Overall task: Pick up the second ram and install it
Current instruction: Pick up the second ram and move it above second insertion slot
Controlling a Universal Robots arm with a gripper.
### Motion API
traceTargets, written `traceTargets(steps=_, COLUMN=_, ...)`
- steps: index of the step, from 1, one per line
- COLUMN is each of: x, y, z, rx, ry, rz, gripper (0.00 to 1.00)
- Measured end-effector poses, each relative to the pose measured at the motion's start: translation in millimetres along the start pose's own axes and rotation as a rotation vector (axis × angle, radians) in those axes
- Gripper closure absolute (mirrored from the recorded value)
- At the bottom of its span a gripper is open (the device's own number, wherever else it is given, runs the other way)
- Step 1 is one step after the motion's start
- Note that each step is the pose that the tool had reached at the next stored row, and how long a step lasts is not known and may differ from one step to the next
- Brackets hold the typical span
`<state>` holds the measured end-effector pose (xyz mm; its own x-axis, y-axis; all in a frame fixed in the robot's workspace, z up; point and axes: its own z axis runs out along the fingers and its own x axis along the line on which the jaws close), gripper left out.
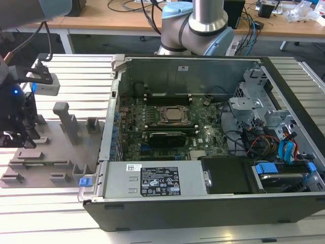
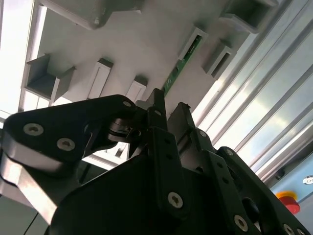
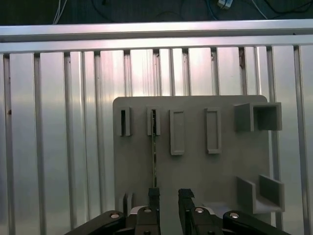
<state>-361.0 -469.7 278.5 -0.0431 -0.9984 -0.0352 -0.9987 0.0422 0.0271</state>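
I have the gripper (image 3: 169,199) hanging over the grey plate (image 3: 195,171), pointed straight down at it from above the plate's middle. The fingers (image 3: 154,198) stand a narrow gap apart with nothing between them.

The ram (image 3: 154,156) is in the plate, standing on its long edge. It reads as a thin line running from the second slot in the plate's far row toward the fingers. In the second wrist view its green board (image 2: 178,68) shows between two of the plate's holders, just beyond the fingertips. The ram lines up with one finger rather than with the gap. I cannot tell whether that finger touches it.

In the exterior view the arm (image 1: 30,10) reaches in from the top left to the plate, where the dark wrist hangs. The plate lies on the slatted table (image 3: 49,122), just beside the case on the exterior view's left.
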Motion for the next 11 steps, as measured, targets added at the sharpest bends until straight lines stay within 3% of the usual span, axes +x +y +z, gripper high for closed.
traceTargets(steps=6, x=1.3, y=-0.4, z=11.9, rx=0.0, ry=0.0, rz=0.0, gripper=0.7)
traceTargets(steps=10, x=7.9, y=0.2, z=19.6, rx=-0.0001, ry=0.0001, rz=0.0, gripper=0.7)
traceTargets(steps=11, x=9.4, y=0.5, z=26.1, rx=0.0, ry=0.0001, rz=0.0, gripper=0.7)
